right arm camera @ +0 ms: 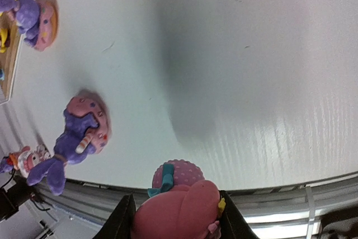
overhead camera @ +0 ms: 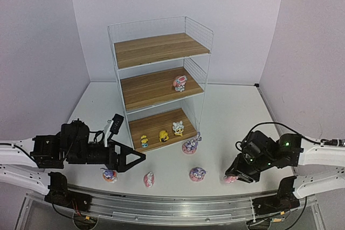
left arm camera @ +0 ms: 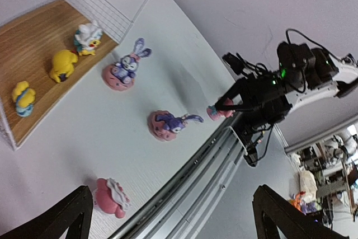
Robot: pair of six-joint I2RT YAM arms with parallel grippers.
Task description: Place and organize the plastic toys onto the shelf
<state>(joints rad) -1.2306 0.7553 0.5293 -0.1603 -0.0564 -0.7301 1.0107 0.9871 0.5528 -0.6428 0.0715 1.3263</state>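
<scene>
Black left gripper (overhead camera: 132, 157) hovers, jaws wide. At the near edge of the white tabletop (overhead camera: 226, 117), the right gripper (overhead camera: 235, 175) pinches a pink hatted plastic figurine (right arm camera: 179, 208) between its jaws; squeezing low and lifting straight should keep it steady for the wire-framed wooden shelf (overhead camera: 161, 49).

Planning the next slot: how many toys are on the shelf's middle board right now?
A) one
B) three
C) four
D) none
A: a single pink-and-white hatted figure stands on the middle board of the shelf, towards its right end. The three small yellow and white toys sit on the bottom board.
</scene>
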